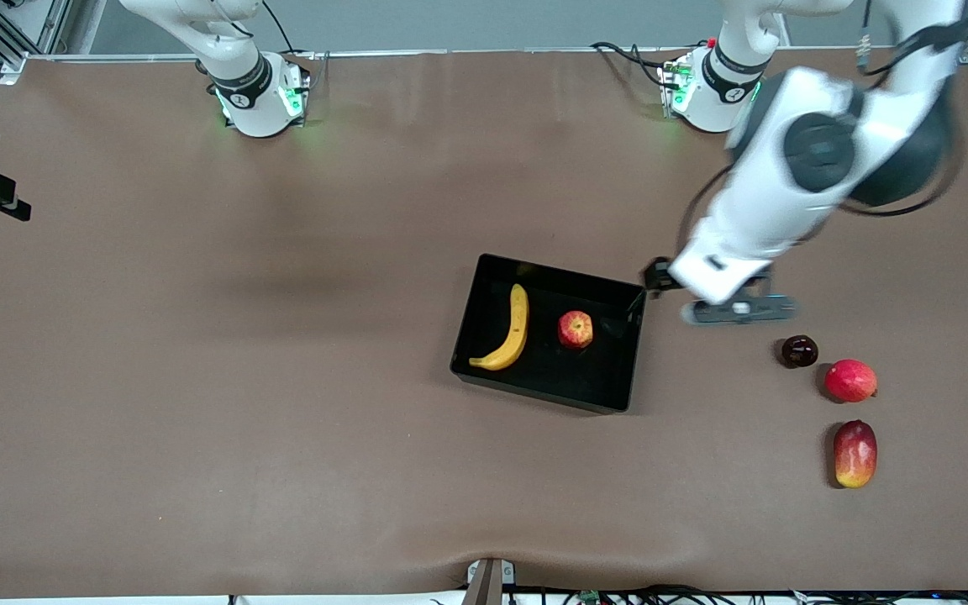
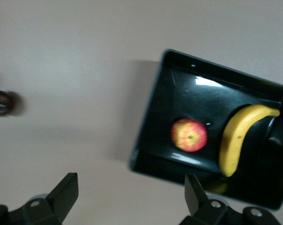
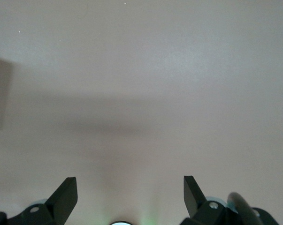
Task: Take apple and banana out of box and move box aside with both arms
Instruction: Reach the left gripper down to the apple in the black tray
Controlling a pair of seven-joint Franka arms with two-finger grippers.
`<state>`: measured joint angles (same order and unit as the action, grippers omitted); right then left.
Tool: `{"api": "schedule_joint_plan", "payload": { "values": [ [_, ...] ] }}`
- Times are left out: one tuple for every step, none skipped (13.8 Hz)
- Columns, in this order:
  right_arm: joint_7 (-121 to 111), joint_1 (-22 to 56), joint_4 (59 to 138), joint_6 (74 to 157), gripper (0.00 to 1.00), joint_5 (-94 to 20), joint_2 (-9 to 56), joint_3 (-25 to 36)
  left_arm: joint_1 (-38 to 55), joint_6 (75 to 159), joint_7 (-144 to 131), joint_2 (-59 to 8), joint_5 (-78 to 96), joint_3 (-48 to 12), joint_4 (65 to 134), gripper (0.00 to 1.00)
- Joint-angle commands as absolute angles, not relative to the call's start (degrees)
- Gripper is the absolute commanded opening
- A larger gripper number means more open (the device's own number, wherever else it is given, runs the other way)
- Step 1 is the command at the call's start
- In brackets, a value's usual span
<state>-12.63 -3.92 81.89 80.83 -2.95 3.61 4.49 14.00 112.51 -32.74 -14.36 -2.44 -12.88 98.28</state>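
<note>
You can see the banana [image 1: 510, 331] and the apple [image 1: 576, 329] lying side by side, apart, in the black tray [image 1: 610, 397], which sits on the brown table [image 1: 282, 378] with the apple toward the left arm's end. Your left gripper [image 1: 736, 309] hangs over bare table just beside the tray, jaws spread and holding nothing, with a dark plum [image 1: 798, 350], a round red fruit [image 1: 850, 380] and a mango [image 1: 854, 454] on the table near it. Your right gripper [image 3: 130, 197] waits over bare table, jaws spread and empty.
</note>
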Motion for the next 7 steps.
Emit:
{"api": "schedule_joint_plan", "payload": {
  "values": [
    [-12.2, -4.7, 82.1, 81.0, 1.00, -2.2, 3.4, 4.0, 18.4, 118.9, -45.2, -19.1, -3.0, -12.6, 99.9, 1.00],
    [-12.2, -4.7, 82.1, 81.1, 1.00, -2.1, 3.4, 4.0, 19.3, 121.3, -49.7, -21.2, -3.0, -12.6, 99.9, 1.00],
    [-12.2, -4.7, 82.1, 81.2, 1.00, -2.2, 3.4, 4.0, 19.6, 124.2, -52.9, -22.9, -3.0, -12.6, 99.9, 1.00],
    [-12.2, -4.7, 82.1, 81.1, 1.00, -2.2, 3.4, 4.0, 20.4, 126.1, -55.3, -24.9, -3.0, -12.6, 99.9, 1.00],
    [-12.2, -4.7, 82.1, 81.1, 1.00, -2.2, 3.4, 4.0, 21.0, 127.6, -57.5, -26.8, -3.0, -12.4, 99.8, 1.00],
    [-12.2, -4.7, 82.1, 81.1, 1.00, -2.2, 3.4, 4.0, 21.2, 128.7, -59.9, -28.7, -3.0, -12.3, 99.7, 1.00],
    [-12.2, -4.7, 82.1, 81.1, 1.00, -2.2, 3.4, 4.0, 21.1, 129.8, -61.4, -30.0, -3.0, -12.4, 99.6, 1.00]
  ]
}}
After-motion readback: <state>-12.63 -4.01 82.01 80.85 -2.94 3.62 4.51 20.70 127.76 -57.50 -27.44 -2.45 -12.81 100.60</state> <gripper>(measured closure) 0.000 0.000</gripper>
